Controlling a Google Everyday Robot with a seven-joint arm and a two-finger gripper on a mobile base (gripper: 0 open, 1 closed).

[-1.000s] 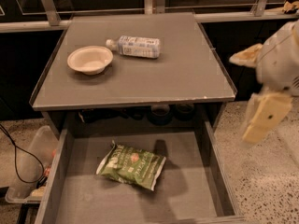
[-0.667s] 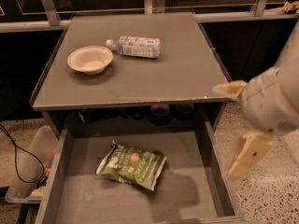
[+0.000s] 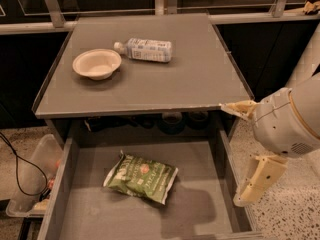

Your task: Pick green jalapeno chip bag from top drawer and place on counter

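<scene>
Gripper (image 3: 231, 154) at right of open top drawer (image 3: 95, 216), beside its right wall, just below table (image 3: 200, 79) front corner. Fingers (image 3: 260, 176) spread wide apart, holding nothing: one near table edge, other hanging outside drawer wall. Green jalapeno chip bag (image 3: 141, 178) lies flat on drawer bottom, near middle, well apart from gripper. On table: pale bowl (image 3: 96, 64), clear plastic bottle (image 3: 145, 49) on its side. Clear plastic bin (image 3: 30, 184) on floor left of drawer.

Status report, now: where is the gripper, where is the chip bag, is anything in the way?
Gripper open, at right edge of top drawer, empty. Green jalapeno chip bag flat in drawer, untouched. Nothing covers it.
</scene>
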